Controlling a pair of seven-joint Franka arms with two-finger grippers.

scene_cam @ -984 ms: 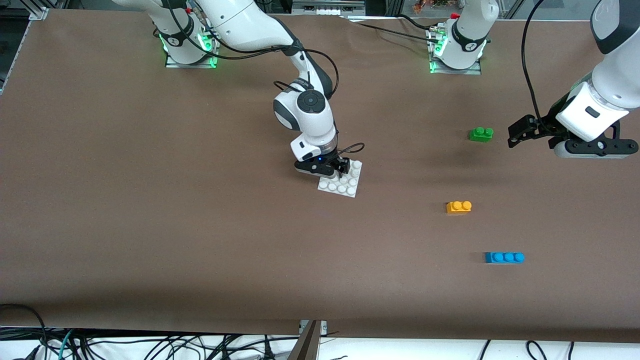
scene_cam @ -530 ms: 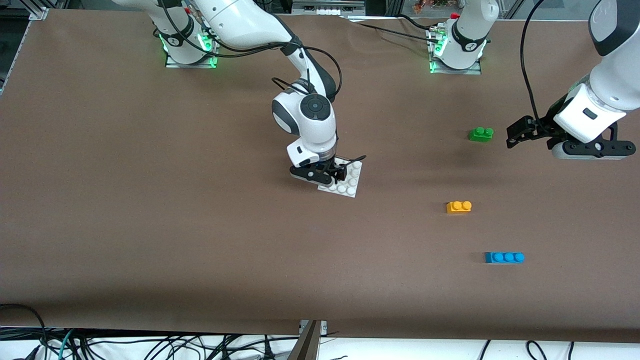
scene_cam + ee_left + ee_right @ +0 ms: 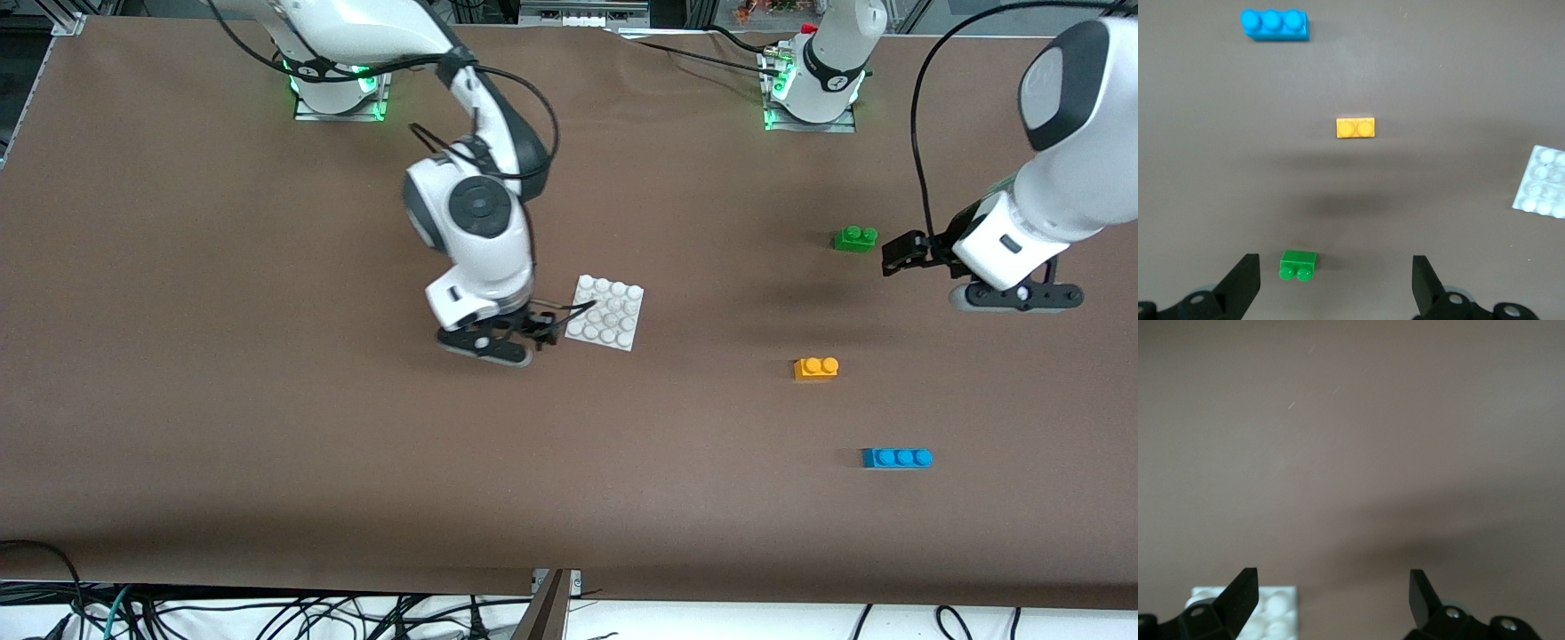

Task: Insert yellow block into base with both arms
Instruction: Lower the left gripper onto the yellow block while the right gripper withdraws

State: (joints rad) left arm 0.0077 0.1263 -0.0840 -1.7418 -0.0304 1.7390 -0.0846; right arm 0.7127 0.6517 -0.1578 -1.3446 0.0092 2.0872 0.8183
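Note:
The yellow block (image 3: 816, 367) lies on the brown table, nearer the front camera than the green brick; it also shows in the left wrist view (image 3: 1355, 127). The white studded base (image 3: 607, 313) lies flat mid-table and shows in both wrist views (image 3: 1541, 181) (image 3: 1275, 613). My right gripper (image 3: 487, 348) hangs open and empty just beside the base, toward the right arm's end (image 3: 1331, 593). My left gripper (image 3: 1015, 300) is open and empty, up in the air over the table beside the green brick, toward the left arm's end (image 3: 1336, 280).
A green two-stud brick (image 3: 855, 238) lies farther from the front camera than the yellow block (image 3: 1298, 265). A blue three-stud brick (image 3: 897, 457) lies nearest the front camera (image 3: 1275, 25). Cables hang at the table's front edge.
My right gripper has come off the base and moved toward the right arm's end; the base stays put. My left arm has swung slightly toward the green brick.

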